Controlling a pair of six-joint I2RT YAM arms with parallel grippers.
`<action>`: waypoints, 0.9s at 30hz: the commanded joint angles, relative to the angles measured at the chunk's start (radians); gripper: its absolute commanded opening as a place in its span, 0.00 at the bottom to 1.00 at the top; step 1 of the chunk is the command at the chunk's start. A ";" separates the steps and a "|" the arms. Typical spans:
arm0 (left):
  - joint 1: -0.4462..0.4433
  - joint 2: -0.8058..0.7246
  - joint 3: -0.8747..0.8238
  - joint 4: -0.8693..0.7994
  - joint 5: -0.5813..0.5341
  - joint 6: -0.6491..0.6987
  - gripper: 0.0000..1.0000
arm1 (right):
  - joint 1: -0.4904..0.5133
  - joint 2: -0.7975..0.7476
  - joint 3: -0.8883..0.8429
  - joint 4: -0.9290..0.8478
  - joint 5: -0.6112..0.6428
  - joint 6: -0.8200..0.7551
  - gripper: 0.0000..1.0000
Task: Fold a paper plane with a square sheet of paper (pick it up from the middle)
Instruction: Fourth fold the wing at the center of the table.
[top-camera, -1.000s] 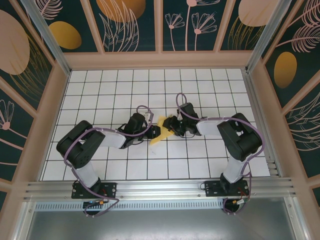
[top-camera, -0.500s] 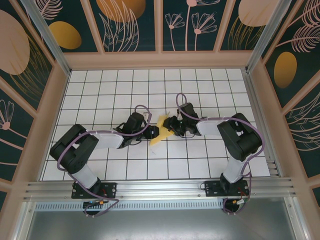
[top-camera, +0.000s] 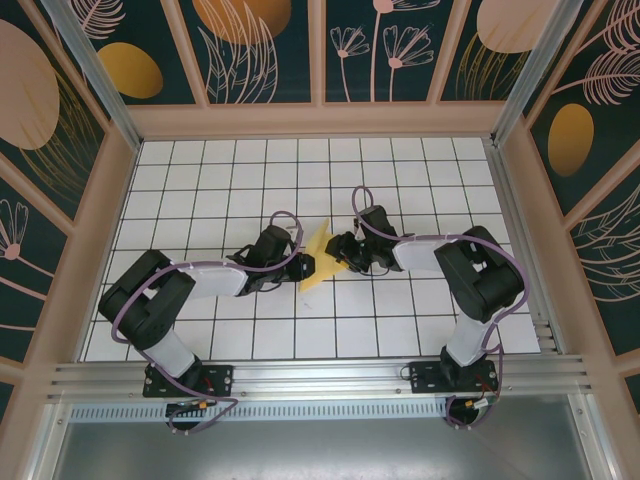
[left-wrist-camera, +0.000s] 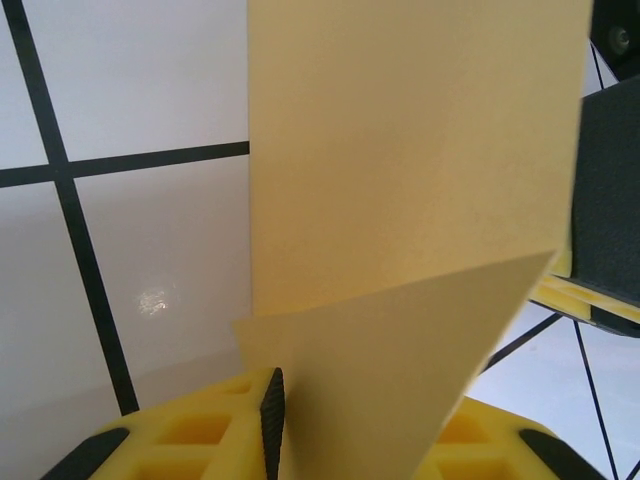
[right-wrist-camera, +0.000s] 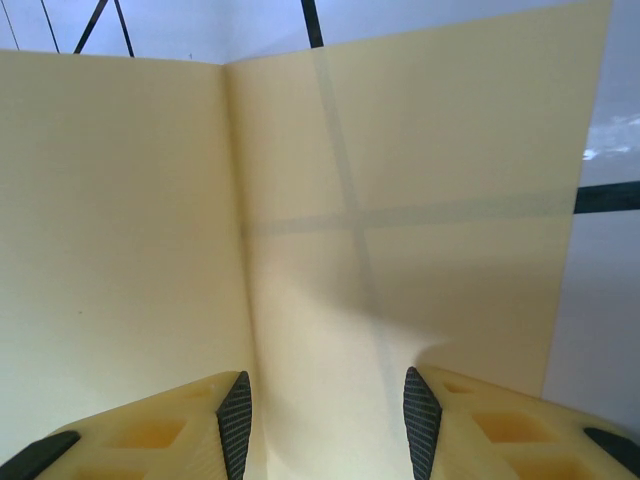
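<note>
Left gripper (top-camera: 306, 266) has edged away from the middle of the square sheet of paper (top-camera: 319, 250), grip unverifiable; right gripper (top-camera: 336, 250) stands parted over it. Mid-fold: next move requires pressing the crease

- Top view: bright, even and sharp; faint soft shadows on the surface (top-camera: 200, 170);
- Left wrist view: small glare spot at centre left; nearest foreground blurred;
- Right wrist view: grid lines show through the square sheet of paper (right-wrist-camera: 420, 200).

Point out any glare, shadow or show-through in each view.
Left wrist: a small glare spot on the white tile beside the square sheet of paper, which looks sharp. Right wrist: dark grid lines show through the sheet as grey bands, with a soft shadow above the right gripper. Top external: even light, no strong glare.
</note>
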 joint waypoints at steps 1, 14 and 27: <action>-0.004 -0.029 0.010 0.015 0.009 -0.007 0.31 | -0.004 0.050 -0.009 0.005 0.012 -0.028 0.46; -0.004 -0.086 -0.003 0.016 -0.031 -0.002 0.32 | -0.004 0.054 -0.007 0.004 0.010 -0.025 0.46; -0.005 -0.023 -0.033 0.130 0.042 -0.029 0.21 | -0.005 0.051 -0.017 0.017 0.005 -0.028 0.46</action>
